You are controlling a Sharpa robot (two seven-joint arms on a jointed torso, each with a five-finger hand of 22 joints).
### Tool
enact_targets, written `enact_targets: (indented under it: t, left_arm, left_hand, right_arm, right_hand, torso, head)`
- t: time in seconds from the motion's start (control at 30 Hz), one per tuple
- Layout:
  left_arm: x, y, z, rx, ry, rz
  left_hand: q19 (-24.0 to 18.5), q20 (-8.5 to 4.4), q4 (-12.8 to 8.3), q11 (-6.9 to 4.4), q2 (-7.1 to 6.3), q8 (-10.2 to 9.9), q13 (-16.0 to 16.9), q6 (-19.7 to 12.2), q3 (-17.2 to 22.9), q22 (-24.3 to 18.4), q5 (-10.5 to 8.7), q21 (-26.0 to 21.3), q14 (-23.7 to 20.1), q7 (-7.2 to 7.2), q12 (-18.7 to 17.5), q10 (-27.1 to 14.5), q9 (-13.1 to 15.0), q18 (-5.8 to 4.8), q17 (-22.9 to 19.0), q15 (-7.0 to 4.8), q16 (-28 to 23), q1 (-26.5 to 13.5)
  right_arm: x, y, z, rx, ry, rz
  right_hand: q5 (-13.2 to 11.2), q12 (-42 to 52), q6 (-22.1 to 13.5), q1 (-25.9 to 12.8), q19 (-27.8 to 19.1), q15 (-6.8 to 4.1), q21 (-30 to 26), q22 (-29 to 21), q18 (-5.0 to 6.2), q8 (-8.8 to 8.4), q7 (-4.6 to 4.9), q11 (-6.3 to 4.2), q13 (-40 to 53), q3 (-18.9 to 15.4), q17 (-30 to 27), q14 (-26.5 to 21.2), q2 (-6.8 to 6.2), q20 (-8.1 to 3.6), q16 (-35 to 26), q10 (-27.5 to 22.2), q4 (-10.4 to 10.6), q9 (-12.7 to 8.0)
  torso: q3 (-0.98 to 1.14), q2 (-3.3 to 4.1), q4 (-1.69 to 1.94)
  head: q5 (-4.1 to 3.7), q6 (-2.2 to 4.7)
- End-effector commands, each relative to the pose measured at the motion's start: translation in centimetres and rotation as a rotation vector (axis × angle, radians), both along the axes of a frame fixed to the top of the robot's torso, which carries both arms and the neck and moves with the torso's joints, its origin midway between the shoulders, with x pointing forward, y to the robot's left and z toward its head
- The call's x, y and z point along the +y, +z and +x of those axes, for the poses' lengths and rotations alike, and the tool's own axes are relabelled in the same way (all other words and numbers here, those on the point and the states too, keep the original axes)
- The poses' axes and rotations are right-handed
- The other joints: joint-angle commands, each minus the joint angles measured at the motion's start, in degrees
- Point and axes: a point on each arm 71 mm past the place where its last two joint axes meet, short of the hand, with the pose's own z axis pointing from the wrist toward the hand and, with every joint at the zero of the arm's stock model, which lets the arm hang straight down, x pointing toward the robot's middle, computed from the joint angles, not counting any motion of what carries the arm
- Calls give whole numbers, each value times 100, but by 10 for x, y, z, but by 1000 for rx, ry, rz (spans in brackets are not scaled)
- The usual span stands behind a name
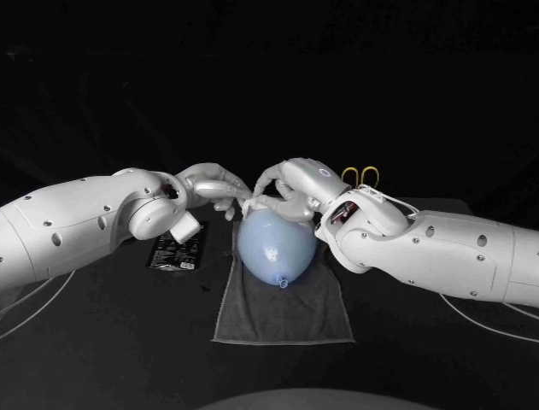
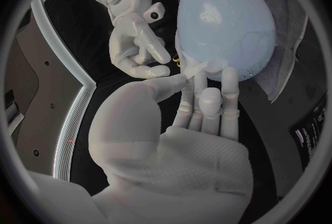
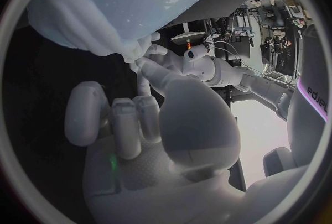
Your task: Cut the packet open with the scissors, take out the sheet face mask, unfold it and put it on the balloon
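1 balloon (image 1: 275,246) on grey towel (image 1: 282,318), worktop (image 1: 96,342) centre, long axis 12-to-6, knot at 6 | both arms meet at its 12 o'clock end, equally near | left robot hand (image 1: 213,188) pinches pale strip, likely sheet face mask (image 2: 192,71) edge | right robot hand (image 1: 291,184) fingertips touch same end, grip unclear

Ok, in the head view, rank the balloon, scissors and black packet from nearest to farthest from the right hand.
1. Balloon, its far end at the right hand.
2. Scissors, just behind that hand, to the right.
3. Black packet, across the balloon, on the left side.
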Motion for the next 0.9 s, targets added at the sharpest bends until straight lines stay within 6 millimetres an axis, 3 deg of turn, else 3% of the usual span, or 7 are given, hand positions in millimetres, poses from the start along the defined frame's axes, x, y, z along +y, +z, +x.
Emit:
enact_targets:
  t: [0.03,0.67,0.9]
  left_arm:
    - [-3,1,-2,67,-15,-63]
    - [0,1,1,94,13,-86]
    - [1,1,2,94,33,-93]
  left_hand:
    - [-40,2,18,-3,91,23,10,8,-12,-6,39,-32,-51,-27,32,-46,766,57,-13,-10,32,34]
    - [-48,8,16,-7,178,102,35,-24,-10,-16,36,-44,-89,-25,104,-90,906,59,-24,-14,53,21]
    - [-47,18,113,12,200,240,72,-184,-52,-28,36,-56,-159,-1,210,-196,1193,60,-49,6,102,101]
  right_arm:
    - [3,1,-2,-38,23,-21]
    - [6,-2,1,-66,9,-36]
    - [7,-6,1,-65,5,-38]
  right_hand:
    - [34,42,40,62,5,12,10,987,0,1,-4,12,1023,14,1505,599,-22,9,20,212,-49,-11]
    - [31,-9,-70,8,-6,61,-17,979,0,-165,70,75,978,-56,1505,599,-258,35,20,166,-156,-102]
    - [31,-12,-66,5,-9,64,-25,977,1,-169,72,78,975,-65,1505,599,-276,38,20,163,-163,-105]
  torso:
    - [-2,1,2]
    - [2,1,-4]
    - [7,6,-1]
  head:
    - [-1,5]
    - [17,11]
    - [26,4]
